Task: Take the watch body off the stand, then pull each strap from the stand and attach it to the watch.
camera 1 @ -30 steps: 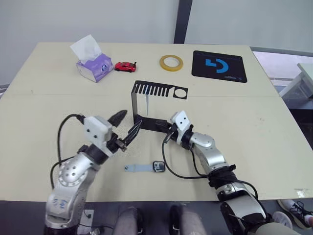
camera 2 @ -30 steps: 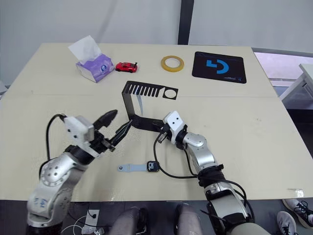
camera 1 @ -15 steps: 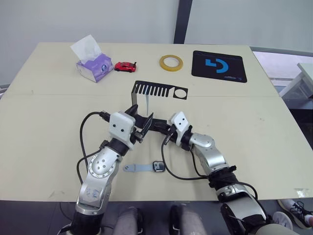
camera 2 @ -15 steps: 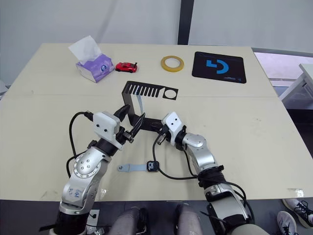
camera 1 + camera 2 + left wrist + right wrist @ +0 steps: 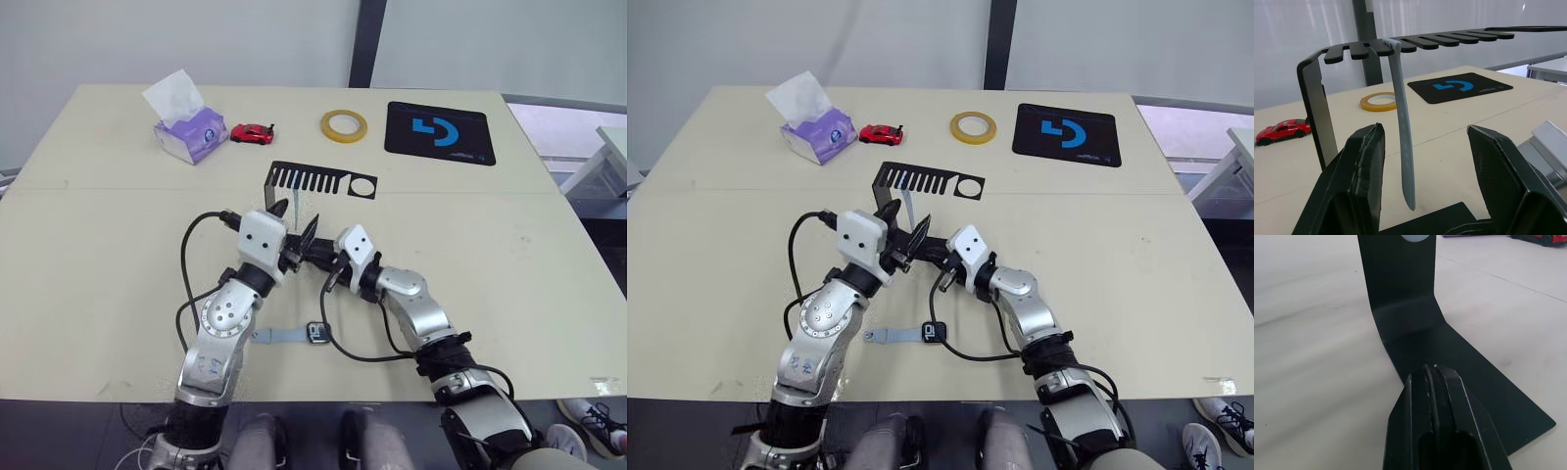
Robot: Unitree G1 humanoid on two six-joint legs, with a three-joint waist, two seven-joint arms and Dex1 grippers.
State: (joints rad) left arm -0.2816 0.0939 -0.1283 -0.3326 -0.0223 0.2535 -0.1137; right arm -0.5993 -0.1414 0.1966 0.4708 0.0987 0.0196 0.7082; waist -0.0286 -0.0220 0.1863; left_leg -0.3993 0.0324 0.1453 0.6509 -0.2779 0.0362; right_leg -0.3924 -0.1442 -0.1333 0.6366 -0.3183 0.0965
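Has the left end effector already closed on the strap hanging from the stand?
No. In the left wrist view the left end effector is open, its fingers either side of the hanging strap, not touching it.

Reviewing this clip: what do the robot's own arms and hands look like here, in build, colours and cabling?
Both arms are silver-grey metal with rounded joint housings and dark bands at the joints. Each wrist carries a white boxy module, with loose black cables looping from it back along the forearm. The left hand and right hand each have two black fingers; the left hand's fingers are broad, tapered and finely textured on their inner faces.
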